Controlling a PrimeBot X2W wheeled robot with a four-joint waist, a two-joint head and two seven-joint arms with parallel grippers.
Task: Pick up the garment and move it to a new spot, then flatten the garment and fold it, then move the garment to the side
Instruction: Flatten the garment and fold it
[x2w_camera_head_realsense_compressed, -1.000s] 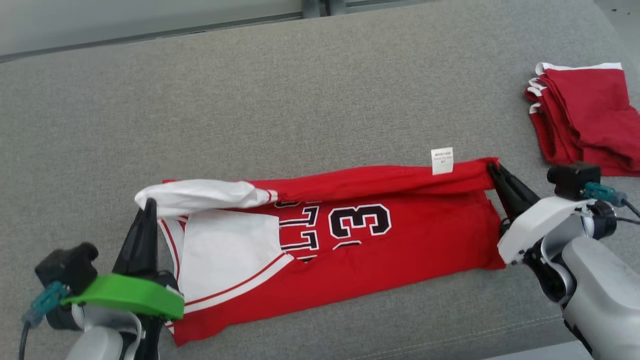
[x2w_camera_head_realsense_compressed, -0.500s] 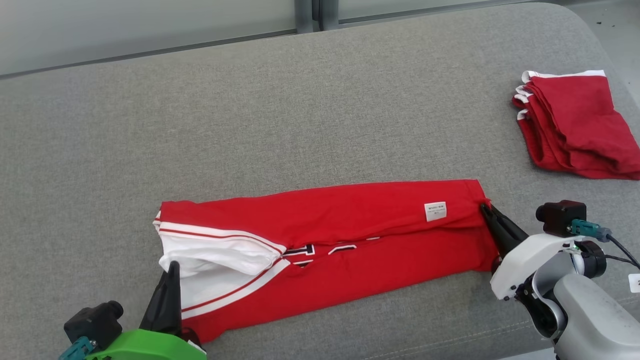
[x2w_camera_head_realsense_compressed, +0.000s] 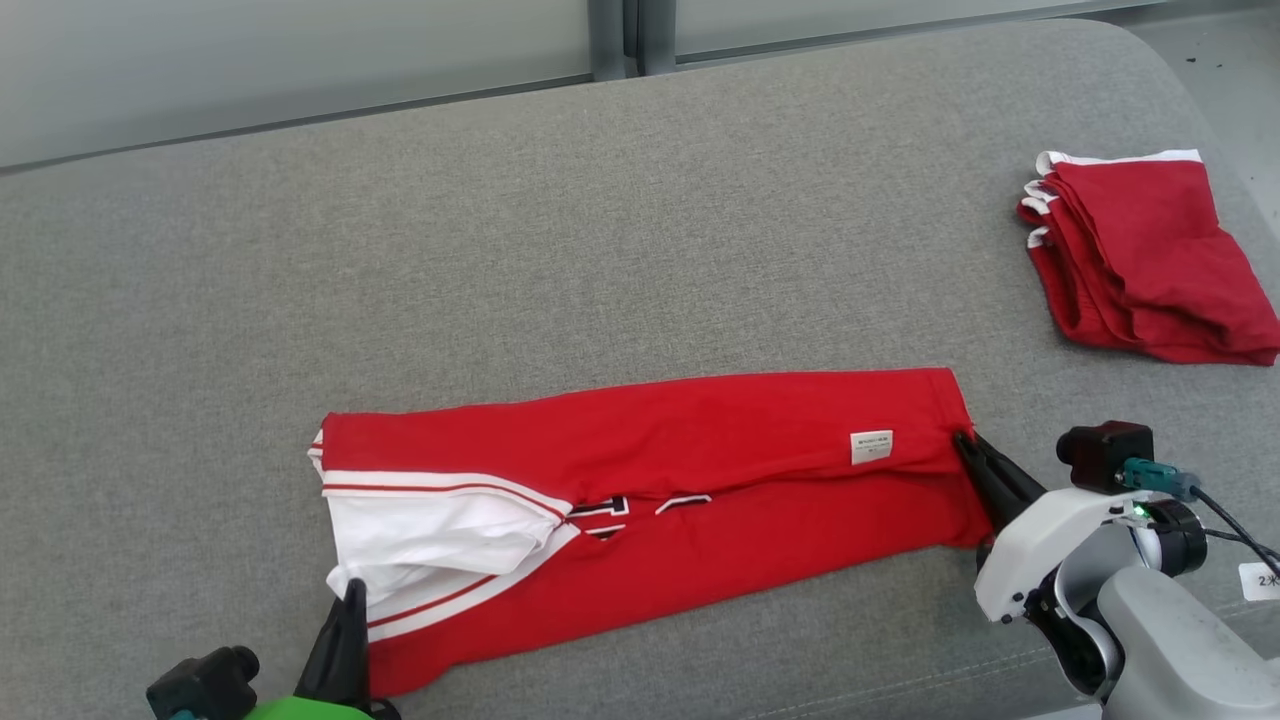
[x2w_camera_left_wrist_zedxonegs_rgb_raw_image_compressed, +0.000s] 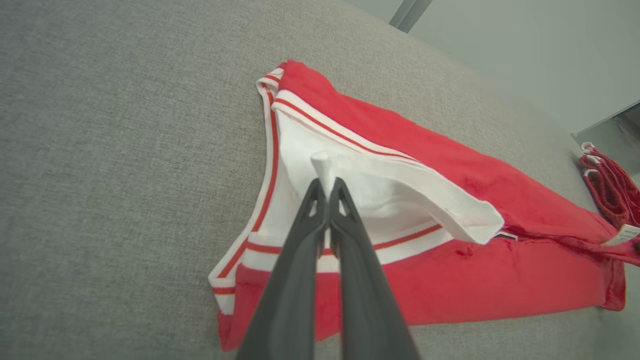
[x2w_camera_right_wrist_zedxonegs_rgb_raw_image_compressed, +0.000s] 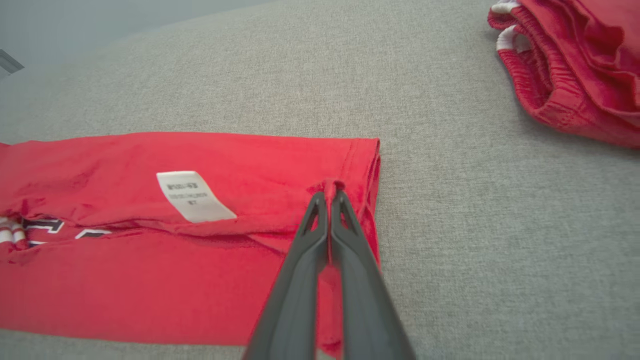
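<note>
Nearest, the left gripper (x2w_camera_head_realsense_compressed: 351, 592), its body cut off at the head view's bottom edge, was pinched on white armhole trim of the red jersey (x2w_camera_head_realsense_compressed: 700, 480), the right gripper (x2w_camera_head_realsense_compressed: 964, 440) clamped on its hem; it lay folded lengthwise on the grey cushion (x2w_camera_head_realsense_compressed: 600, 250), lettering mostly hidden, with a stack of folded red garments (x2w_camera_head_realsense_compressed: 1140, 260) beyond.

left hand (x2w_camera_left_wrist_zedxonegs_rgb_raw_image_compressed: 325, 186) sits low at near left, fingers pressed together on a pinch of the garment (x2w_camera_head_realsense_compressed: 700, 440); right hand (x2w_camera_right_wrist_zedxonegs_rgb_raw_image_compressed: 328, 196) at near right, fingers likewise closed on its hem.
</note>
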